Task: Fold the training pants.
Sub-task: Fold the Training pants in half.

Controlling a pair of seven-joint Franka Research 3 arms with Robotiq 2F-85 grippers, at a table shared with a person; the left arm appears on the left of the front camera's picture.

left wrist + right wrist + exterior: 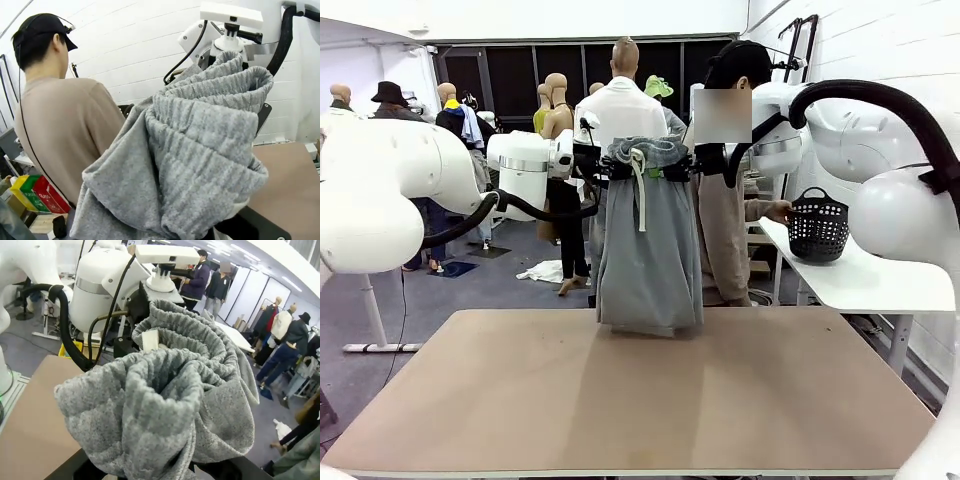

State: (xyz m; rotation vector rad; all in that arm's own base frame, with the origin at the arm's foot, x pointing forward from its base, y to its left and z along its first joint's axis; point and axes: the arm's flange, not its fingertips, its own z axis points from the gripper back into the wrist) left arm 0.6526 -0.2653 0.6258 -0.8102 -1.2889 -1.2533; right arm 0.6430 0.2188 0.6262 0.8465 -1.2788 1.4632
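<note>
Grey jersey sweatpants (649,250), soft and ribbed at the gathered elastic waistband, hang in the air over the far middle of the tan bench (620,400). Both white arms hold them up by the waistband. The left gripper (603,163) comes in from the left and the right gripper (692,162) from the right, close together, with the bunched waistband between them. On both, the fingers are buried in the cloth and pinched tight on the waistband. A long white drawstring (640,190) dangles down the front of the pants. The legs hang straight down, and the lower hem seems to brush the far part of the bench top.

From the left wrist, the thick grey folds of the waistband (200,140) sit right in front of the lens, and the right arm's wrist is just behind them. Just behind the hanging pants stands a person in a beige top (720,230), one hand (778,211) on a black woven basket (817,226) that sits on a white side table (860,280) to the right.
</note>
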